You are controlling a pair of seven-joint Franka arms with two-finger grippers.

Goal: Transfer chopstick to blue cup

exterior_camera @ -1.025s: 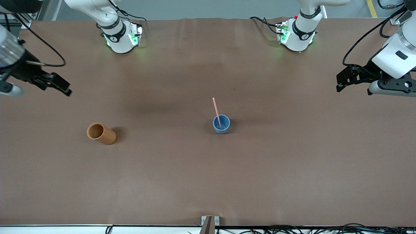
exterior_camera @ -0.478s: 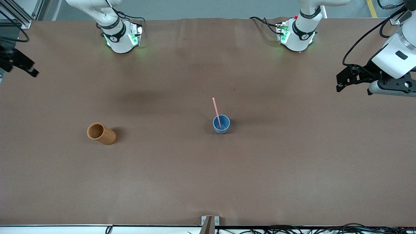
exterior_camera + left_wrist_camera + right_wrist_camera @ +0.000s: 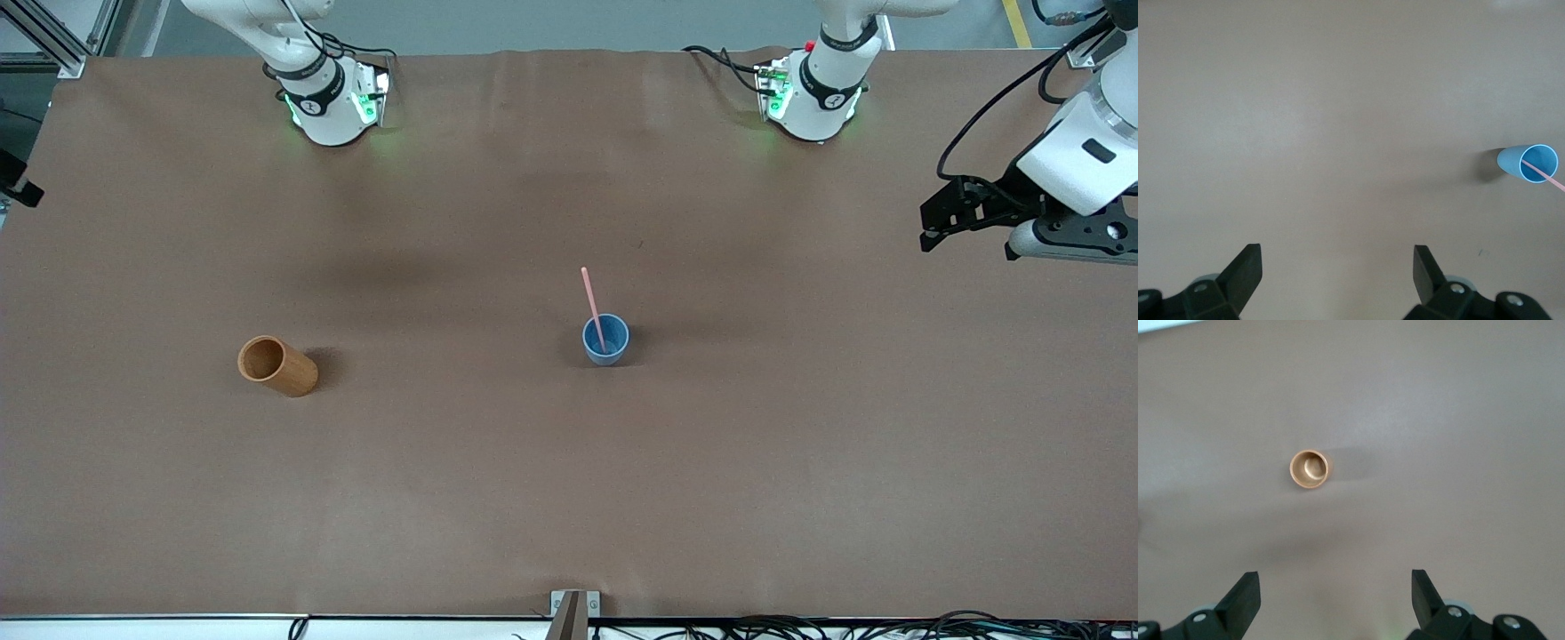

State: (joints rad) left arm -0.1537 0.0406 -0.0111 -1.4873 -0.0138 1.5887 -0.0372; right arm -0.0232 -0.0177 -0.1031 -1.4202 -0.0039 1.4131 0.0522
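A: Going across the front view from the right arm's end of the table, what comes first?

B: The right gripper [image 3: 20, 188], mostly cut off at the frame's edge; only a dark tip shows there. Its wrist view shows both fingers [image 3: 1243, 595] spread wide with nothing between them, looking down from high over the wooden cup [image 3: 276, 365].

A: Is that cup upright?

B: I judge so. The right wrist view looks straight into its round mouth and it appears empty, which fits a cup the stick was taken out of. That is only a guess.

A: And the chopstick?

B: The chopstick [image 3: 593, 308] stands in the blue cup [image 3: 605, 340] near the table's middle, its lower end inside and its shaft leaning on the rim, tipped away from the front camera. It leans because it is far longer than the cup is deep. The task looks done to me.

A: The left arm?

B: The left gripper [image 3: 935, 216] hangs over the table top at its own end, well apart from the blue cup, fingers [image 3: 1244, 269] released and holding nothing. It seems parked clear and the right arm is still moving away, so nothing bumps the stick.

A: Anything hard to make out?

B: In the left wrist view the stick's upper part runs out of frame, and its tip inside the cup cannot be seen in any view.
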